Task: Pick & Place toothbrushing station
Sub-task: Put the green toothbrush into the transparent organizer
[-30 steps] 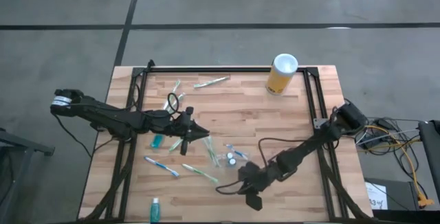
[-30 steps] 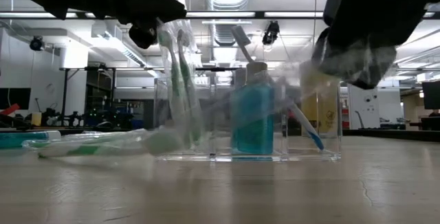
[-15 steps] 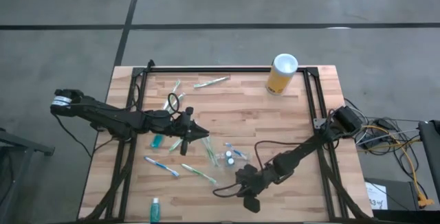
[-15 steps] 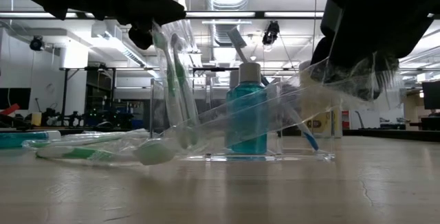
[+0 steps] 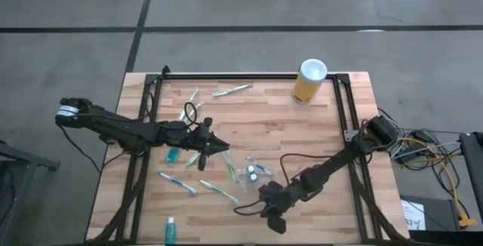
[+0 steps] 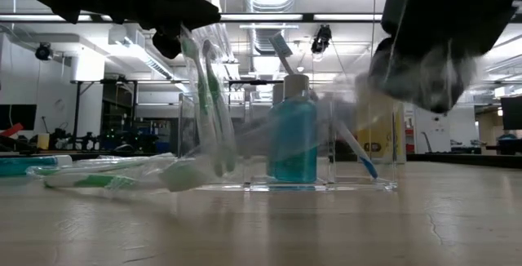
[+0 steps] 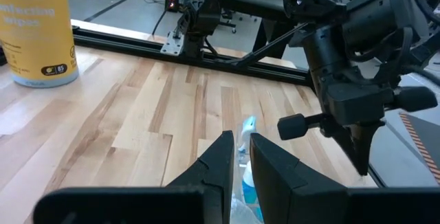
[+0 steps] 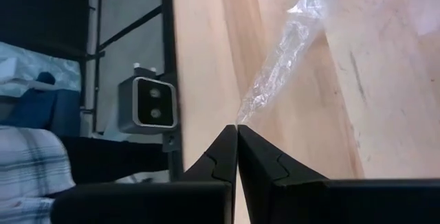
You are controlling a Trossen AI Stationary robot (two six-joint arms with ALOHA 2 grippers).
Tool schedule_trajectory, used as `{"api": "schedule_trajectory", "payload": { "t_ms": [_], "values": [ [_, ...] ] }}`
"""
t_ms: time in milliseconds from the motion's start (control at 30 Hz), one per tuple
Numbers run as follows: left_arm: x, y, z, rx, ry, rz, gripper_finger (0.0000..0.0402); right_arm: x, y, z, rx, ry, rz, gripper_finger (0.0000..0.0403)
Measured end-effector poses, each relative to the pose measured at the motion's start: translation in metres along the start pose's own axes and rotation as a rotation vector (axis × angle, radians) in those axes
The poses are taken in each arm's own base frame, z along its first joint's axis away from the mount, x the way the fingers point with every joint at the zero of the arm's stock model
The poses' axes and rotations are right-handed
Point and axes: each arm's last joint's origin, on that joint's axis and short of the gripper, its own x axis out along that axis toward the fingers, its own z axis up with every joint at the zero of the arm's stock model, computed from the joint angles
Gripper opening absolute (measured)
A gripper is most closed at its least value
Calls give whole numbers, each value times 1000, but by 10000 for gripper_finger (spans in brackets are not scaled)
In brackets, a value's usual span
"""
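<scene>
Nearest the front edge of the wooden table (image 5: 272, 125), a teal tube (image 5: 170, 229) lay alone. A little farther in, the right gripper (image 5: 266, 193) hovered low, its fingers (image 8: 227, 157) pressed together on the clear wrapper of a toothbrush, just beside the clear plastic cup (image 5: 251, 173). The cup stood near the table's middle, holding a teal white-capped tube (image 6: 293, 138) upright and a blue-tipped toothbrush (image 6: 357, 153) leaning inside it. Wrapped toothbrushes (image 5: 219, 191) lay flat on the boards to the cup's left, among them a white-blue one (image 5: 177, 182). Just beyond, the left gripper (image 5: 213, 146) was holding nothing, its fingers (image 7: 223, 159) nearly together and wrapped white-green toothbrushes standing in the cup near it. Another teal tube (image 5: 173, 155) lay under that arm. Farther back, two more toothbrushes (image 5: 231, 90) rested near the far rail, and a tall yellow cylinder (image 5: 309, 81) with a white top stood at the far right corner.
</scene>
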Motion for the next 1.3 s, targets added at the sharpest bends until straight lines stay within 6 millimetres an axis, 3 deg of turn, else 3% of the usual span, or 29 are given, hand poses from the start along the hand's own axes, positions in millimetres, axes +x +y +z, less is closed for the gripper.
{"api": "schedule_trajectory", "payload": {
  "t_ms": [467, 700, 900, 1067, 1300],
  "values": [
    [0, 0, 0, 0, 0, 0, 53, -11, 6, 5, 1, -34, 9, 77],
    [0, 0, 0, 0, 0, 0, 53, -17, 7, 6, -6, -54, -15, 86],
    [0, 0, 0, 0, 1, 0, 53, -63, 23, 16, -153, -239, -109, 86],
    [0, 0, 0, 0, 1, 0, 53, -112, 35, 23, -157, -448, -209, 87],
    [0, 0, 0, 0, 1, 0, 53, -159, 41, 28, -321, -532, -196, 87]
  ]
}}
